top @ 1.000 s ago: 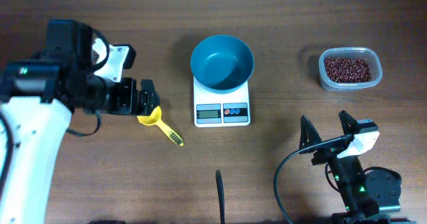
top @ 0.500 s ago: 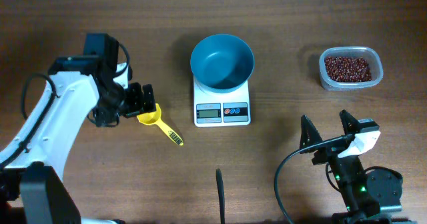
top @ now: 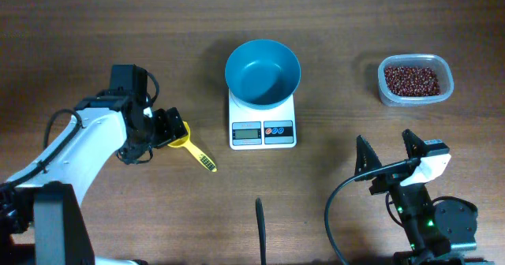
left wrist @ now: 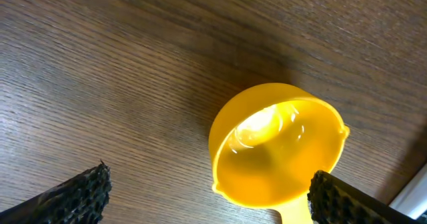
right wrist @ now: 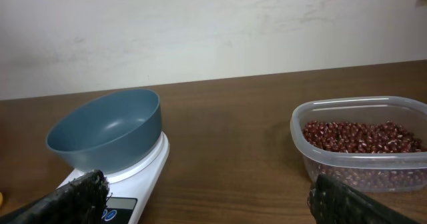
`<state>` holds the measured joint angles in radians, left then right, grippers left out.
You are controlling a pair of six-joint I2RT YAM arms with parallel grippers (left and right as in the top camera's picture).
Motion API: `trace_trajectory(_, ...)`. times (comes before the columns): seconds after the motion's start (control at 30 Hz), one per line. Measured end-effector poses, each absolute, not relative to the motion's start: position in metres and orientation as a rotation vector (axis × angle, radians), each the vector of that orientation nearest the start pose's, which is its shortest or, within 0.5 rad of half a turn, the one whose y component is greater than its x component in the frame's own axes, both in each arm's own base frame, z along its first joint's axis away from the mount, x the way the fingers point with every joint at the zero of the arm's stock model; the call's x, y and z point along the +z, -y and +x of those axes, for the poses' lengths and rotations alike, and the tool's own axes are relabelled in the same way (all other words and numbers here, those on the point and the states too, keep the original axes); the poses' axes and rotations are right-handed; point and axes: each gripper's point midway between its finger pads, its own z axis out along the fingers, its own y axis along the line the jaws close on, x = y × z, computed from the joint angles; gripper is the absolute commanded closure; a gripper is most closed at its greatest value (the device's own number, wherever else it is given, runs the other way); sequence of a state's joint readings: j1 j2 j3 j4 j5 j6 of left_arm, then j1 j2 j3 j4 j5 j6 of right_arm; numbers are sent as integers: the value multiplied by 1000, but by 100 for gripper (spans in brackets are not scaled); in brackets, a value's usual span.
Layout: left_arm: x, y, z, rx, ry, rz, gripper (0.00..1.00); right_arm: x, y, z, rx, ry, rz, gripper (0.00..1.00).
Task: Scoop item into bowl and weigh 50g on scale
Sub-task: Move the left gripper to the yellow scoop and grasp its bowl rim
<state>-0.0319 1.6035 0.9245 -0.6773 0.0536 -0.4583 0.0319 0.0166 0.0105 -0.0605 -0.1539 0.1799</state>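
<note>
**Wooden table (top: 331, 28): no beans moved yet**

Beans (top: 410, 81) are sitting in the clear tub (top: 414, 102). The bowl (top: 263, 74) is waiting empty on the scale (top: 263, 131). The left gripper (top: 175, 128) is straddling the yellow scoop (top: 188, 147), fingers wide, gripping nothing. The right gripper (top: 385, 143) is idling open and empty. Scooping and weighing are both remaining.
</note>
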Motion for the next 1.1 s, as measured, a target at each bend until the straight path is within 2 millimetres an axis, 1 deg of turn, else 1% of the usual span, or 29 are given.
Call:
trace_trajectory(0.07, 30, 19, 313, -155, -2860, -610, 1, 160, -34, 244, 287, -1644, 3, 1)
trace_trajectory(0.13, 25, 18, 315, -158, -2838, -615, 0, 160, -34, 244, 288, -1644, 3, 1)
trace_trajectory(0.17, 23, 18, 314, -159, -2836, -620, 4, 160, -34, 244, 288, -1644, 4, 1)
trace_trajectory(0.23, 16, 18, 306, -153, -2853, -628, 15, 160, -34, 244, 287, -1644, 3, 1)
trace_trajectory(0.27, 14, 18, 303, -151, -2860, -637, 24, 160, -34, 244, 288, -1644, 3, 1)
trace_trajectory(0.3, 13, 18, 302, -151, -2861, -644, 29, 160, -34, 244, 288, -1644, 3, 1)
trace_trajectory(0.37, 13, 18, 302, -151, -2859, -646, 47, 160, -34, 244, 288, -1644, 3, 1)
trace_trajectory(0.43, 13, 18, 303, -151, -2857, -644, 53, 160, -34, 244, 287, -1644, 3, 1)
trace_trajectory(0.6, 13, 18, 304, -153, -2851, -652, 54, 160, -34, 244, 288, -1644, 3, 1)
trace_trajectory(0.7, 14, 18, 308, -160, -2833, -647, 53, 160, -34, 244, 287, -1644, 3, 1)
trace_trajectory(0.73, 13, 18, 310, -162, -2824, -645, 55, 160, -34, 244, 288, -1644, 4, 1)
trace_trajectory(0.77, 12, 18, 311, -165, -2816, -643, 59, 160, -34, 244, 287, -1644, 2, 1)
trace_trajectory(0.8, 11, 18, 311, -166, -2813, -641, 67, 160, -34, 244, 288, -1644, 4, 1)
trace_trajectory(0.87, 7, 18, 308, -167, -2811, -642, 75, 160, -34, 244, 287, -1644, 3, 1)
trace_trajectory(0.93, 7, 18, 311, -170, -2801, -641, 77, 160, -34, 244, 288, -1644, 4, 1)
trace_trajectory(1.03, 7, 18, 314, -176, -2784, -635, 77, 160, -34, 244, 288, -1644, 3, 1)
trace_trajectory(1.1, 2, 18, 312, -179, -2776, -633, 85, 160, -34, 244, 288, -1644, 3, 1)
